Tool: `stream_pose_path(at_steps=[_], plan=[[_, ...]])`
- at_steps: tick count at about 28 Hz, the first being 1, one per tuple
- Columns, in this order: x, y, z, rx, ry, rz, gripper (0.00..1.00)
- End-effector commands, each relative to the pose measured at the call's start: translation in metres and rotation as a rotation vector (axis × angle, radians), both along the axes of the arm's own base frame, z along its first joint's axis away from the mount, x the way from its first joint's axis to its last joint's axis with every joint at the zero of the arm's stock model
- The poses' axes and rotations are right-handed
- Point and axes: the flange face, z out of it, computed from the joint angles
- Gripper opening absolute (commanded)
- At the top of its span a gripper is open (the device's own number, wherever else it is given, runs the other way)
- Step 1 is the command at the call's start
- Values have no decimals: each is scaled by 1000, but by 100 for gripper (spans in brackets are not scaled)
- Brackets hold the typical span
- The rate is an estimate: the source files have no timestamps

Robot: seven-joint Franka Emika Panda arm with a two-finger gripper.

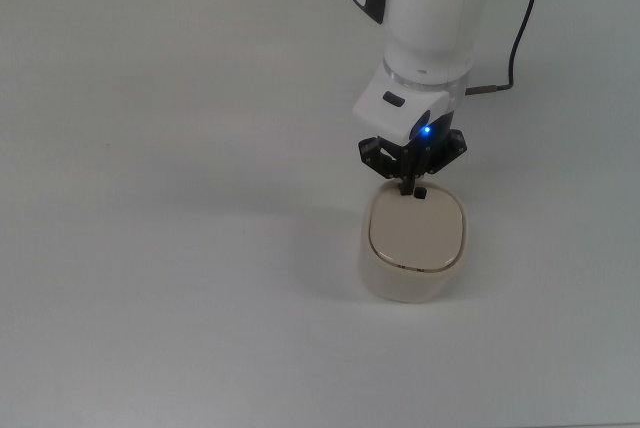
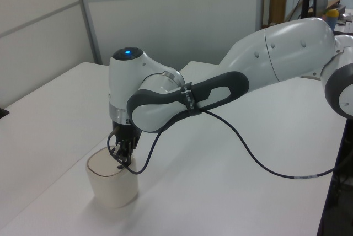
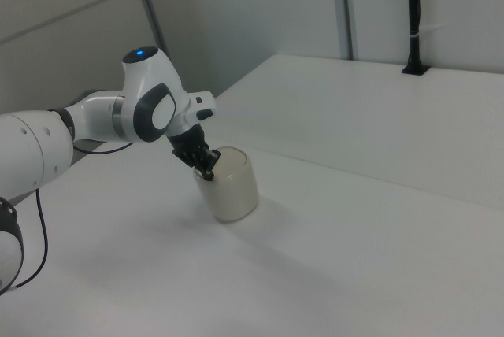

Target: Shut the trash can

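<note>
The trash can [image 1: 415, 243] is a small cream bin standing on the white table, and its lid lies flat across the rim. A tiny black knob [image 1: 421, 192] sits at the lid edge nearest the arm. My gripper [image 1: 408, 186] points straight down over that edge, just to the top view's left of the knob, with its fingers shut together and nothing held. In the left view the gripper [image 2: 121, 161] is at the right rim of the trash can [image 2: 113, 183]. In the right view the gripper [image 3: 207, 172] is at the upper left rim of the trash can [image 3: 230, 187].
A black cable [image 1: 520, 38] runs from the wrist across the table toward the top view's upper right, and it loops over the table [image 2: 259, 161] in the left view. A black post [image 3: 412, 14] stands at the table's far edge in the right view.
</note>
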Motion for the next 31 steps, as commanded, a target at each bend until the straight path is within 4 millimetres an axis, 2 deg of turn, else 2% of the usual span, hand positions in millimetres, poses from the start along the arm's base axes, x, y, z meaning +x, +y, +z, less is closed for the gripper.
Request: stream_pose_path(at_steps=[1, 5, 6, 7, 11, 12, 13, 17, 19, 23, 24, 25, 27, 31], plan=[[-5, 0, -61, -58, 98, 6, 0], [1, -4, -35, -33, 61, -14, 0], [1, -6, -25, -25, 47, -20, 0], [1, -8, -1, -4, 15, -30, 0], [-4, -18, 39, 34, -32, -52, 0], [-7, -25, 59, 46, -57, -62, 0], [-8, -32, 67, 49, -67, -71, 0], [-14, -48, 88, 39, -63, -82, 0], [-20, -67, 104, 23, -51, -102, 5], [-29, -100, 121, -9, -19, -130, 26], [-33, -114, 127, -21, -3, -141, 46], [-35, -121, 130, -28, 2, -149, 62], [-38, -133, 133, -47, 14, -162, 100], [-42, -144, 138, -115, 23, -130, 100]])
